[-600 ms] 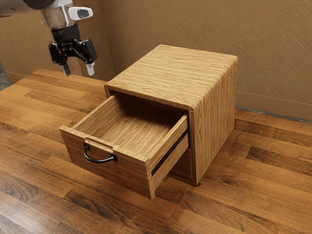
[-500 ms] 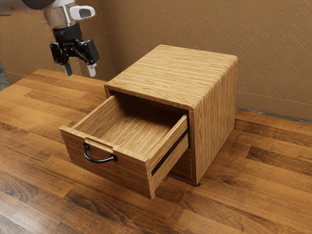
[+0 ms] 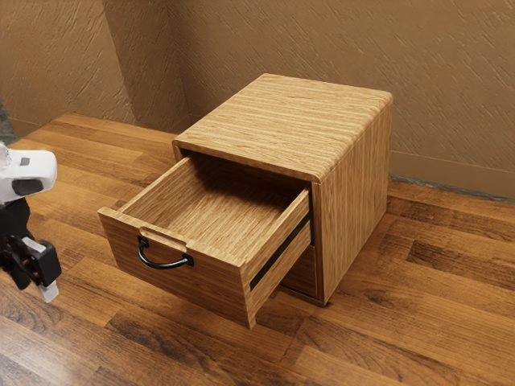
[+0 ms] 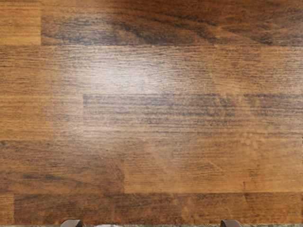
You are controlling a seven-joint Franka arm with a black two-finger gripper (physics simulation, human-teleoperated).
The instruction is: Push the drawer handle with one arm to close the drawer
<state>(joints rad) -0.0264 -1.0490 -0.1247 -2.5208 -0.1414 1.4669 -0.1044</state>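
Note:
At the exterior view's left edge, my black gripper (image 3: 35, 287) hangs low with its fingers apart, out from the drawer's front and not touching it. In the wrist view the tips of the open gripper (image 4: 151, 223) stand far apart, nothing between them. The wooden drawer (image 3: 213, 285) is pulled well out of the cabinet (image 3: 282, 125), its inside bare. A curved black handle (image 3: 165, 265) is fixed on the drawer's front face, facing the exterior view's lower left.
Wood-plank tabletop (image 3: 386, 322) surrounds the cabinet and lies under my hand, plain planks (image 4: 165, 113) in the wrist view. A textured brown wall (image 3: 322, 40) rises behind. Below the pulled-out drawer, part of a lower front (image 3: 302, 273) is visible.
My hand has swung from the upper left of the exterior view down to its left edge, level with the drawer's front. The drawer and cabinet have not moved.

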